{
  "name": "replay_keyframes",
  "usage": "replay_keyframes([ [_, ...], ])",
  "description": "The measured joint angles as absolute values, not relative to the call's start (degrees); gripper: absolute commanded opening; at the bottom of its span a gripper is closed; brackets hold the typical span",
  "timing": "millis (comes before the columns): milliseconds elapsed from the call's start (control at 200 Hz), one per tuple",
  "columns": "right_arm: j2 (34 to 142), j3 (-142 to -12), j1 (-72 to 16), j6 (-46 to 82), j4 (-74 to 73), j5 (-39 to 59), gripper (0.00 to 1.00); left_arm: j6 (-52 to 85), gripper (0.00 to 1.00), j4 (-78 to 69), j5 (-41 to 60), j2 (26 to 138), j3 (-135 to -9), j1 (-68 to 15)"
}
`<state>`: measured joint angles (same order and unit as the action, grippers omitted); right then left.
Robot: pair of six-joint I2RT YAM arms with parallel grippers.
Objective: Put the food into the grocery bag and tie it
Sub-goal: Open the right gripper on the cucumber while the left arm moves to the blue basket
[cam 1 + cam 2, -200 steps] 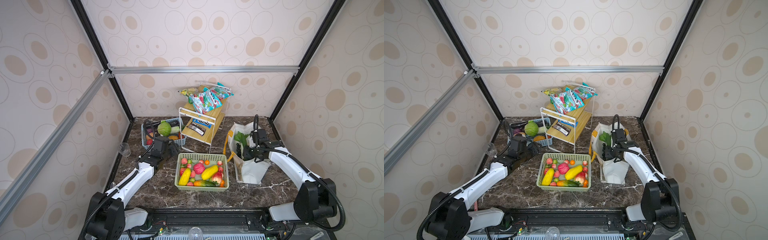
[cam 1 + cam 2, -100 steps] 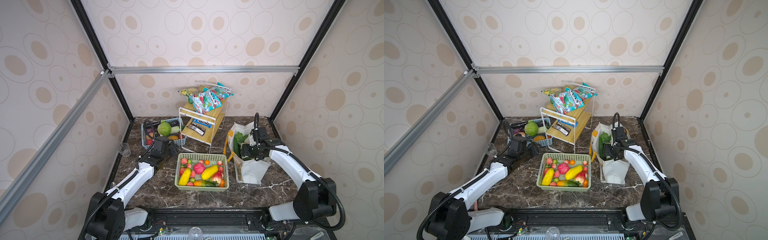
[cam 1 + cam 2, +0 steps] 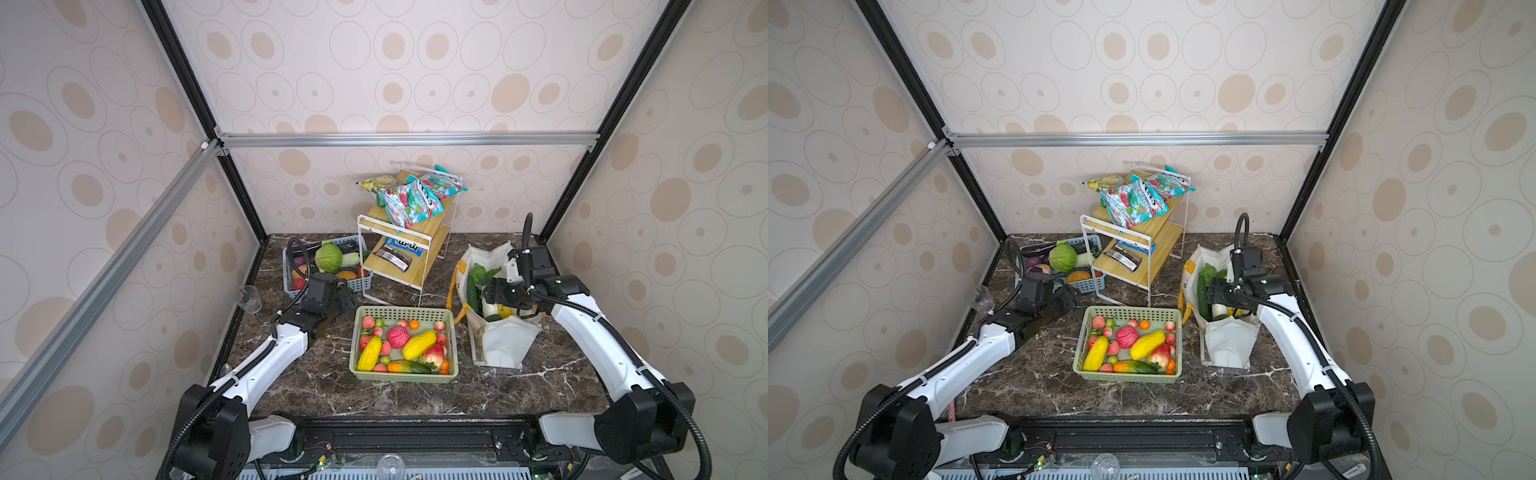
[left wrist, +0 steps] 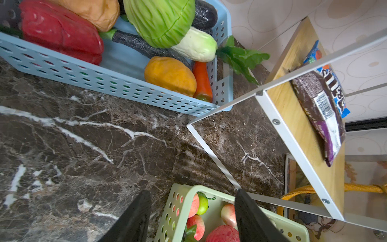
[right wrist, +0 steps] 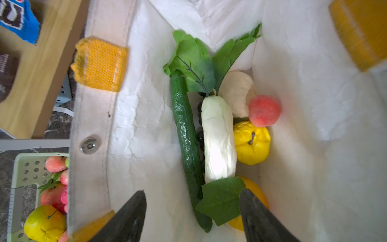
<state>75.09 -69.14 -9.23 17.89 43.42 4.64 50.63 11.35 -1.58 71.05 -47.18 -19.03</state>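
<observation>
Bag [image 5: 144, 109] open, cucumber [image 5: 184, 130], radish [image 5: 217, 142], peach [image 5: 264, 111] inside, right gripper [image 5: 192, 191] spread, empty, above them, left gripper [image 4: 192, 191] spread, empty, over green basket [image 4: 178, 201] corner.

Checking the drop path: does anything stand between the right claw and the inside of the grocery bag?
Nothing visible does: the right claw hangs open over the grocery bag, its mouth open, food lying inside.

Shelf rack [image 3: 430, 226], snack bags [image 3: 411, 199], blue basket [image 4: 104, 83]

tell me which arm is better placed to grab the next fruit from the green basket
Probably the left: the left gripper hangs open over the green basket corner, while the right gripper is open over the grocery bag.
</observation>
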Motion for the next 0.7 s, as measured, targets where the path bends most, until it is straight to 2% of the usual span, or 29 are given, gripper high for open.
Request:
replay_keyframes([
  [700,71.24,-68.14,-9.23,18.33,43.33,11.22,0.75,39.77,0.65,19.55,-18.48,73.58,-52.51,-18.35],
])
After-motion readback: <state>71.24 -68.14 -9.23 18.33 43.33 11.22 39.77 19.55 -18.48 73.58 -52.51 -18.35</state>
